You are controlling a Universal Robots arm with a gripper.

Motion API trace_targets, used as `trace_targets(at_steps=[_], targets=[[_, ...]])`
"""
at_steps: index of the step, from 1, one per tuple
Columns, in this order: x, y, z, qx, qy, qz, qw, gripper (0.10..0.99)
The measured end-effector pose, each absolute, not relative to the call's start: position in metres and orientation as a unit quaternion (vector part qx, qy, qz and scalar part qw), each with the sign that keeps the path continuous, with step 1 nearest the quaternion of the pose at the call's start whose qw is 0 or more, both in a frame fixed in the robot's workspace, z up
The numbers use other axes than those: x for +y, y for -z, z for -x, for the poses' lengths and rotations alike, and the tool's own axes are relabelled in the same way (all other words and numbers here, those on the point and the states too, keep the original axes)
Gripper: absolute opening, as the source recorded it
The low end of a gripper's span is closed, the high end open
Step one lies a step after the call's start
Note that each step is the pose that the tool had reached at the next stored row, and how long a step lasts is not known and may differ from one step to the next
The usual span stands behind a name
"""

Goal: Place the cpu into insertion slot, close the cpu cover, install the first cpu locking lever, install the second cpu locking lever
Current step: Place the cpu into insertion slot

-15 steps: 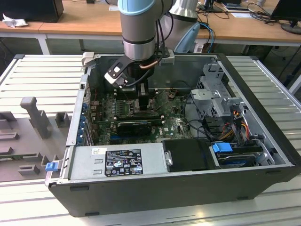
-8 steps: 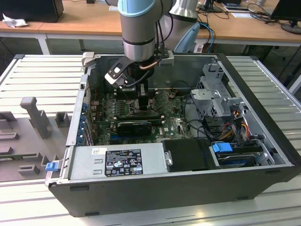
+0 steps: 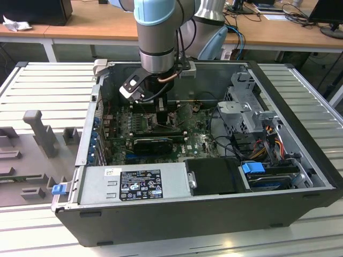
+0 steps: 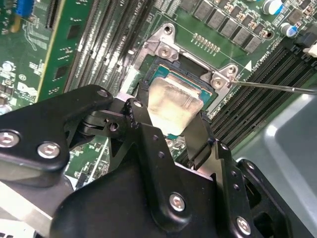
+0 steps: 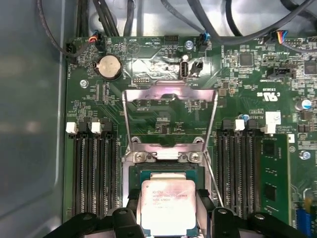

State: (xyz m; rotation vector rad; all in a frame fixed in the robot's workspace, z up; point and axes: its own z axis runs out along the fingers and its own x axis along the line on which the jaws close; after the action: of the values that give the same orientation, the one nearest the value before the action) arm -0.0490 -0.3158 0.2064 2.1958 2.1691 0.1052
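Flat, pale silvery-beige square cpu [image 5: 167, 208] is pinched at two opposite edges by the matte black fingers [image 4: 199, 136] of the gripper [image 5: 168, 198]. It is held directly over the square insertion slot [image 5: 163, 173], dark-centred and silvery-rimmed, on a green circuit board [image 5: 148, 64]. Whether it is seated cannot be told. The thin silvery cpu cover [image 5: 171, 94], a windowed frame plate, is swung open beyond the slot. The board is housed in an open black metal computer case [image 3: 214, 214] on a ribbed grey counter [image 3: 48, 85].

- My gripper [image 4: 174, 110]: matt black, bright metal screws.
- cpu [image 5: 167, 203]: smooth silvery metal, soft sheen.
- cpu cover [image 5: 148, 93]: bare shiny metal.
- circuit board [image 5: 237, 99]: glossy green.
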Motion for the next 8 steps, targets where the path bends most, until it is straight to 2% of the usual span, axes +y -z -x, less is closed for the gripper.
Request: trace_targets(at_steps=[8], targets=[[-0.3157, -0.2032, 0.0484, 0.701, -0.032, -0.712, 0.029, 0.529]])
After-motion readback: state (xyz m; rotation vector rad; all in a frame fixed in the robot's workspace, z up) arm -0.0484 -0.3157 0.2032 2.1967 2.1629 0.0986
